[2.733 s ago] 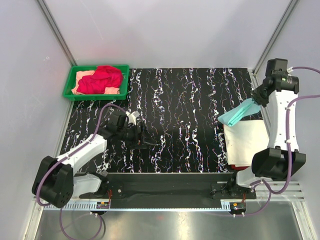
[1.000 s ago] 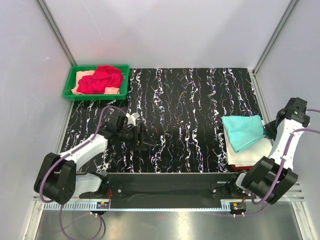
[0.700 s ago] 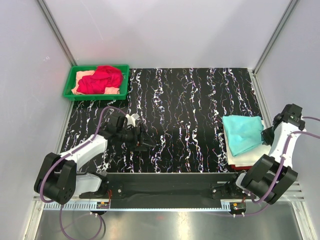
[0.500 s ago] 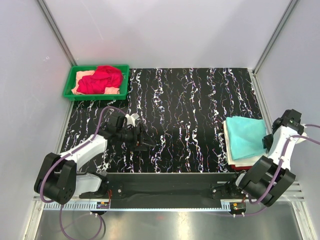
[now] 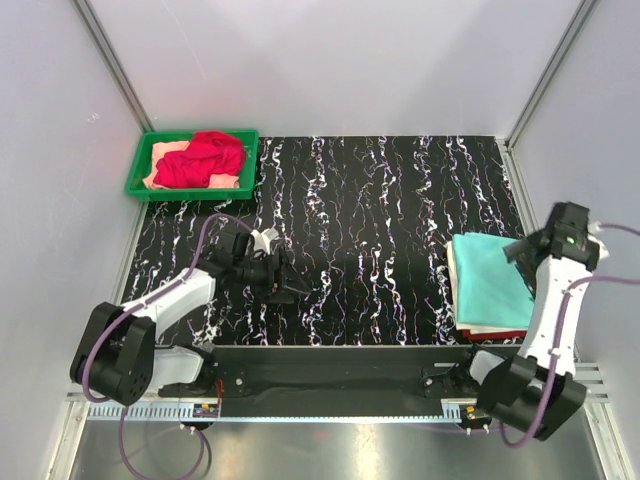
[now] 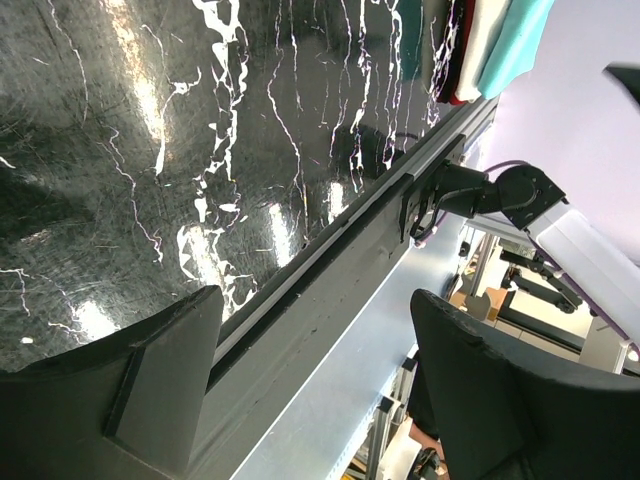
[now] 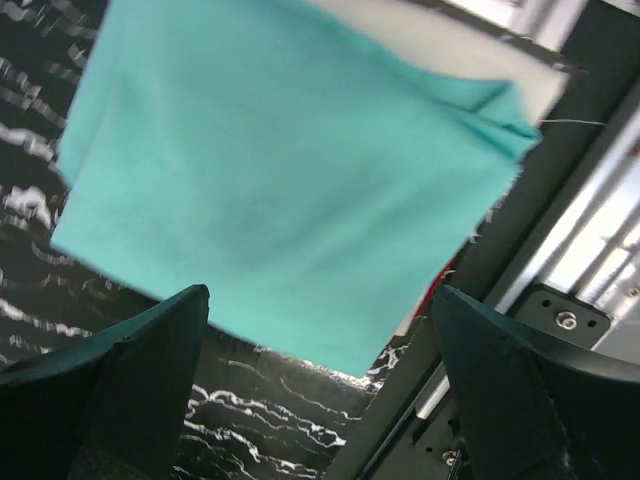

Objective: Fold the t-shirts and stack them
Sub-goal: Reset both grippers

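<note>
A folded mint-teal t-shirt point(image 5: 490, 282) lies on top of the stack at the table's right edge, filling the right wrist view point(image 7: 280, 170). A cream-white t-shirt point(image 5: 453, 285) shows under it, and a red one point(image 5: 495, 335) under that. My right gripper point(image 5: 518, 248) hovers open just above the teal shirt's far right corner, holding nothing point(image 7: 320, 295). A crumpled red t-shirt point(image 5: 203, 158) lies on a peach one point(image 5: 163, 153) in the green tray. My left gripper point(image 5: 290, 286) stands open and empty over the table's left part point(image 6: 315, 295).
The green plastic tray point(image 5: 190, 192) sits at the back left corner. The black marbled table point(image 5: 380, 220) lies between tray and stack. A metal rail point(image 5: 340, 360) runs along the near edge by the arm bases. Grey walls close in on both sides.
My right gripper opened and let go of the mint-teal t-shirt, which now lies flat on the stack; the right arm then lifted and drew back. The left arm has stayed still.
</note>
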